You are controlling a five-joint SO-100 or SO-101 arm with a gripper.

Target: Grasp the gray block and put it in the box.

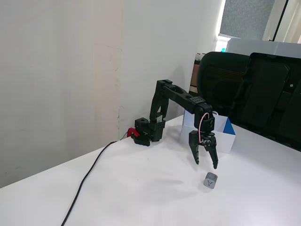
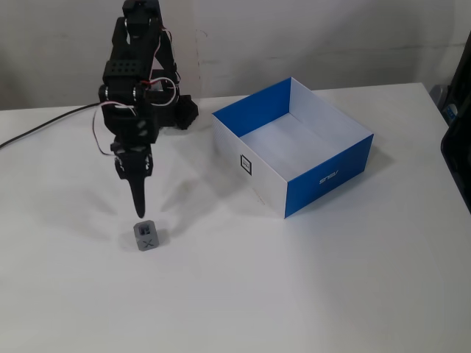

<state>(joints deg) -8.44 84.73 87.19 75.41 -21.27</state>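
Observation:
The gray block (image 1: pixel 210 181) is a small cube lying on the white table, with a light Y-like mark on the face toward one fixed view; in the other fixed view (image 2: pixel 146 235) it sits left of the box. The box (image 2: pixel 324 180) is white with blue sides and a small black square mark, open on top and empty; it also shows behind the arm (image 1: pixel 230 136). My gripper (image 1: pixel 207 163) hangs open just above and behind the block, fingers pointing down, empty. Seen edge-on in the other fixed view (image 2: pixel 138 208), its tips are just above the block.
The arm's base (image 1: pixel 148 129) with a red part stands at the table's far edge by the wall. A black cable (image 1: pixel 87 176) runs from it toward the front. A black office chair (image 1: pixel 254 89) stands behind the table on the right.

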